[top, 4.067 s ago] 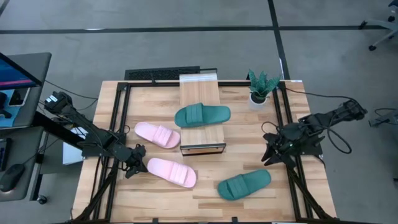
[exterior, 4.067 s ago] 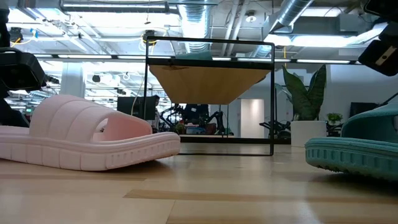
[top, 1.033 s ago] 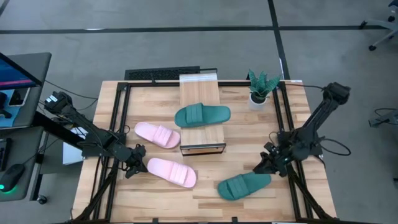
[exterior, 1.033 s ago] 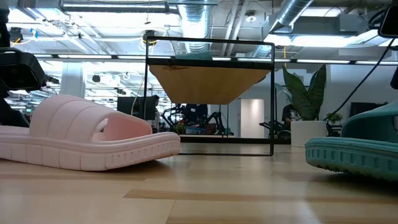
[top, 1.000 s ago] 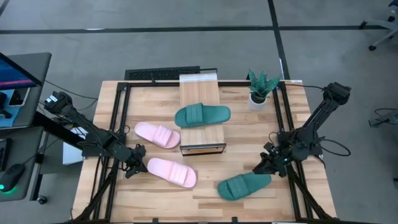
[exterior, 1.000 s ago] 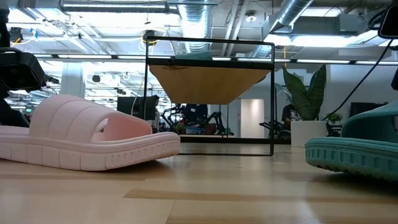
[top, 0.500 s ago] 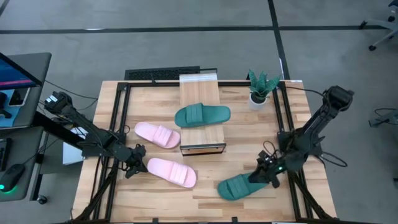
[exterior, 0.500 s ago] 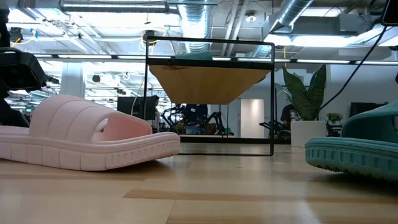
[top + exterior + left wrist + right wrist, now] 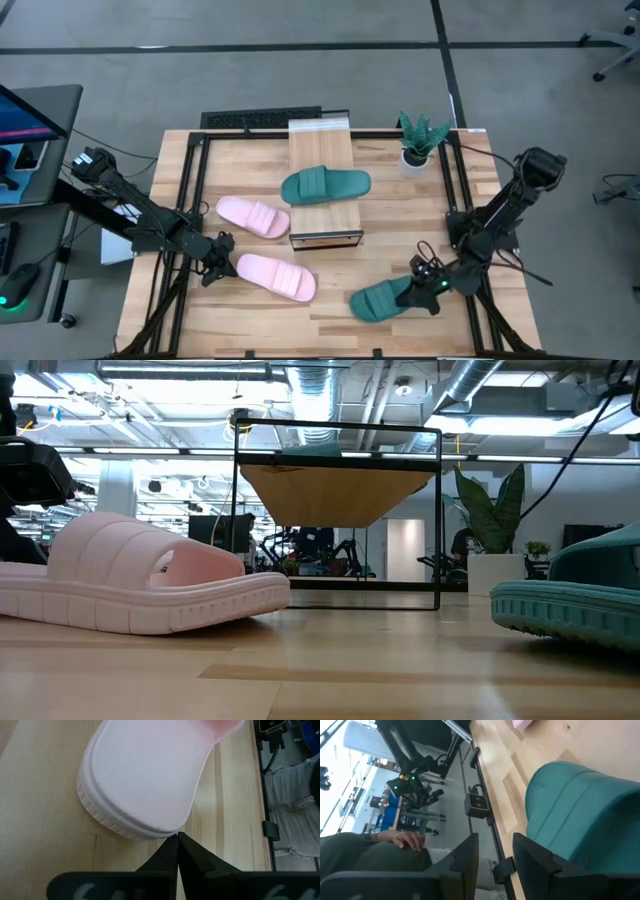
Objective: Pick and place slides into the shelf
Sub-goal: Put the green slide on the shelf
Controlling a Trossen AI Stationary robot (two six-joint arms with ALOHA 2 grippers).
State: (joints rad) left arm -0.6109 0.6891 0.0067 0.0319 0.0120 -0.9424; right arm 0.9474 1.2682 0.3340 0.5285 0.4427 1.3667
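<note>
One teal slide (image 9: pixel 325 185) lies on the plank top of the shelf (image 9: pixel 322 140) at mid-table. Two pink slides (image 9: pixel 253 216) (image 9: pixel 277 276) lie flat on the table left of the shelf. Another teal slide (image 9: pixel 383 299) lies flat near the table's near edge, right of centre. My right gripper (image 9: pixel 420 292) hangs open over that slide's right end; in the right wrist view the slide (image 9: pixel 585 815) lies beside one finger, not between the two. My left gripper (image 9: pixel 177 836) is shut, its tips at the end of the nearer pink slide (image 9: pixel 150 770). My left gripper's shut tips stand at the sole's rim (image 9: pixel 160 831) at the left end of the nearer pink slide, which lies flat on the table; whether they touch it I cannot tell. My right gripper has one finger (image 9: pixel 535 855) close beside the teal slide's end; whether it touches I cannot tell.
A small potted plant (image 9: pixel 416 140) stands at the far right of the table. A dark keyboard (image 9: pixel 262 120) lies along the far edge. Black frame rails (image 9: pixel 195 200) run along both sides. A person's hand (image 9: pixel 405 840) shows beyond the near edge.
My right gripper has moved toward the table's near edge and slightly down, from beside the near teal slide to over its right end, turning a little on the way. The gap between its fingers is unchanged. The slides have not moved.
</note>
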